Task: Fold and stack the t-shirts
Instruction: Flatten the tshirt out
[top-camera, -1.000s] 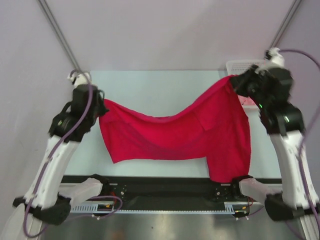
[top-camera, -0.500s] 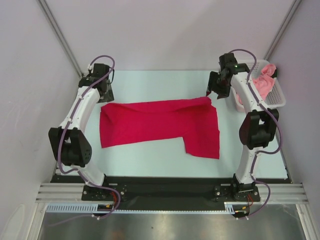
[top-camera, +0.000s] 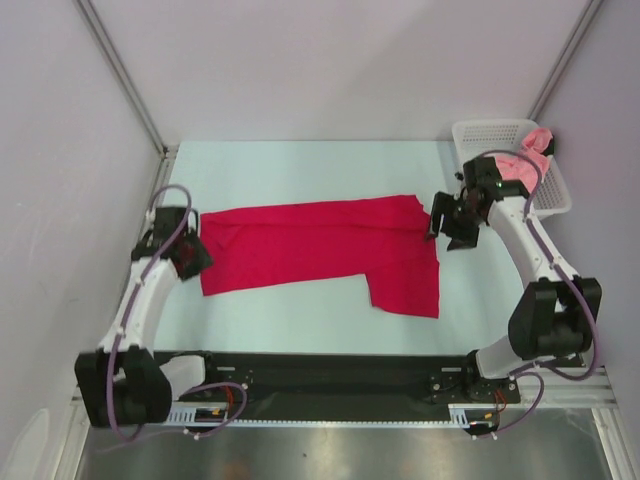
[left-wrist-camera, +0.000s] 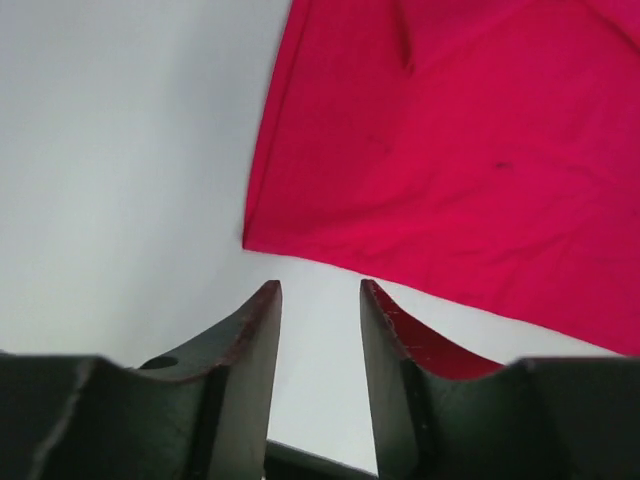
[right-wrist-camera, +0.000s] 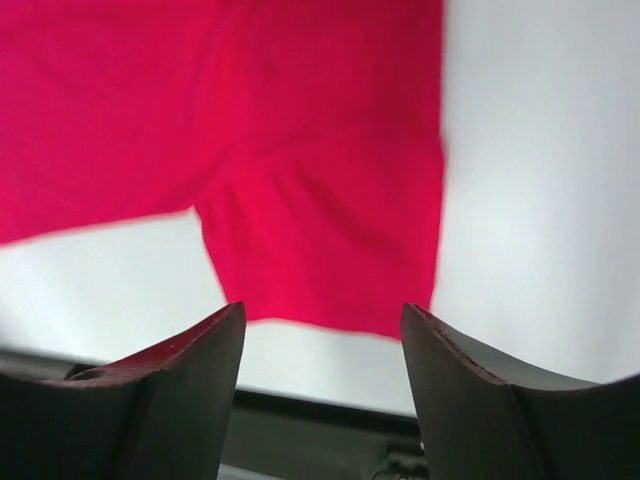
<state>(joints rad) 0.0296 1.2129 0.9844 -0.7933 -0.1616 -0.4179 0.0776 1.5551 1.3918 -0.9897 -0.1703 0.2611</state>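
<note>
Pale table bears a crimson t-shirt, grey walls around.

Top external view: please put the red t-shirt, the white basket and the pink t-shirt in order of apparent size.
1. red t-shirt, clearly largest.
2. white basket.
3. pink t-shirt, smallest as seen; it lies bunched in the basket, so only part shows.

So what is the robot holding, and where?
Nothing is held. The left gripper and right gripper are open and empty; the red shirt lies on the table.
</note>
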